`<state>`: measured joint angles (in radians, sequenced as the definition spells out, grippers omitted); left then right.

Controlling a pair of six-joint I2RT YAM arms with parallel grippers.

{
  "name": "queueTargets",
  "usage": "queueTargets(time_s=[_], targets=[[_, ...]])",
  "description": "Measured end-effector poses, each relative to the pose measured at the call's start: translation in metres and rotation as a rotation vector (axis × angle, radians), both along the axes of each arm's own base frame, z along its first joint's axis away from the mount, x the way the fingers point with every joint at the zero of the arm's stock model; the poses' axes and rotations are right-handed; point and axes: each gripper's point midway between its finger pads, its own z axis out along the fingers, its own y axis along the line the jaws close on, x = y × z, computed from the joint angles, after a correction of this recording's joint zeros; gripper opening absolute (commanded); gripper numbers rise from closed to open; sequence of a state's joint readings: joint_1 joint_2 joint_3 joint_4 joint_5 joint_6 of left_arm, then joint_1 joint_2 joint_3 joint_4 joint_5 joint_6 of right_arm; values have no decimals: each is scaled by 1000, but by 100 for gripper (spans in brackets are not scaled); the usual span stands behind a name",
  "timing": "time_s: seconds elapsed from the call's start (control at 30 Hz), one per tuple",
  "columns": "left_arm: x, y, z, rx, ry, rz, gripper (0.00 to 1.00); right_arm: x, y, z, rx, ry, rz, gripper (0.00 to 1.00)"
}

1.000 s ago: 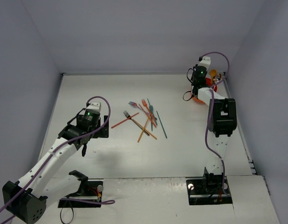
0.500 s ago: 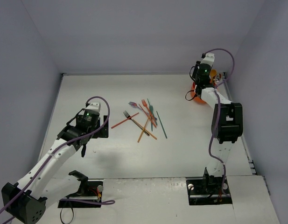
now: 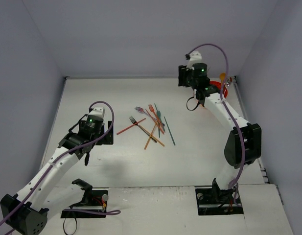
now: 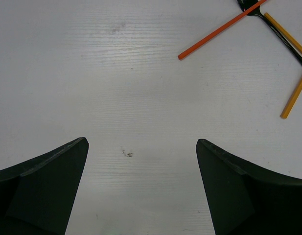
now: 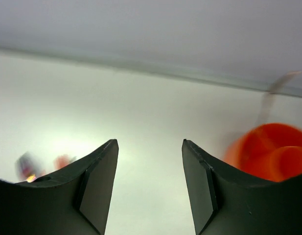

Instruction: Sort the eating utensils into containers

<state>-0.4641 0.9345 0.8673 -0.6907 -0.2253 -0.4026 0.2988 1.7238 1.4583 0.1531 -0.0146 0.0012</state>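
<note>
The eating utensils (image 3: 151,125) lie in a loose crossed pile mid-table: forks and sticks in orange, red, teal and purple. My left gripper (image 3: 110,133) hovers just left of the pile, open and empty (image 4: 141,142). A red-orange stick (image 4: 220,30), a dark fork (image 4: 283,36) and a yellow stick (image 4: 293,94) show ahead of it. The orange container (image 3: 220,88) stands at the back right with an orange spoon (image 3: 222,77) upright in it. My right gripper (image 3: 180,77) is raised to the container's left, open with nothing between its fingers (image 5: 150,142). The container (image 5: 273,152) is a blur at the right.
The white table (image 3: 116,161) is walled at the back and on both sides. The right arm's links (image 3: 241,142) run along the right edge. Both arm bases (image 3: 92,200) sit at the near edge.
My right gripper has left the container, risen and swung left, and its jaws have opened. The left arm and the pile have not moved.
</note>
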Motion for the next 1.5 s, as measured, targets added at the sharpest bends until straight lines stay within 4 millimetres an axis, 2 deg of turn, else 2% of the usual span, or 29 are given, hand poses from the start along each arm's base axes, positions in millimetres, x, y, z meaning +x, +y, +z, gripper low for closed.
queueTargets(time_s=[0.2,0.33,0.47,0.57,0.7,0.83,0.97,1.07,1.2,1.5], targets=[[0,0,1,-3,-6,0,91,-60,101,-49,-27,183,298,45],[0,0,1,-5,-5,-2,91,-85,141,-86,-64,291,428,41],[0,-1,1,-9,-4,-5,91,-103,168,-131,-97,394,504,41],[0,-2,2,-12,-5,-7,91,-116,180,-163,-132,467,535,41],[1,-2,2,-14,-9,-8,91,-121,191,-187,-168,507,559,41],[1,-3,2,-15,-9,-8,91,-112,201,-188,-197,484,580,40],[0,-3,2,-17,-8,-11,91,-92,208,-177,-216,424,585,39],[1,-4,2,-19,-8,-12,91,-80,210,-177,-229,400,582,37],[1,-4,2,-19,-8,-12,91,-69,207,-191,-246,407,576,34],[1,-4,3,-21,-11,-12,91,-60,195,-225,-276,455,577,32]])
